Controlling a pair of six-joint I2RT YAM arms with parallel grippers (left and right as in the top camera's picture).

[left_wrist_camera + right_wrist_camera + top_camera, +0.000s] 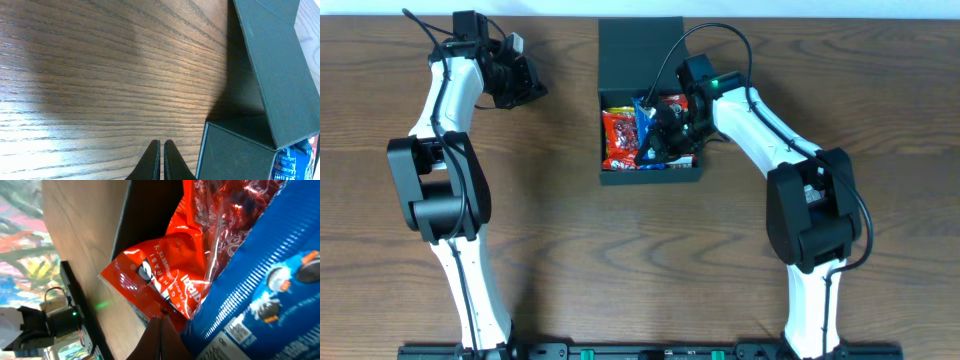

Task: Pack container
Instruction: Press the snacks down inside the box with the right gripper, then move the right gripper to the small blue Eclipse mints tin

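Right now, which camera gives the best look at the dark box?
The overhead view: nearly the whole box shows, lid folded back, snack packets inside. The left wrist view catches only one outside corner and the lid. The right wrist view shows just a strip of inner wall behind the packets.

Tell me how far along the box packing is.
Done: a red packet and a blue packet already lie inside the container. In hand: the right gripper is shut, down among them at the red packet's edge; whether it pinches it is unclear. The left gripper is shut, idle over bare table. Left: the lid stands open, to be closed.
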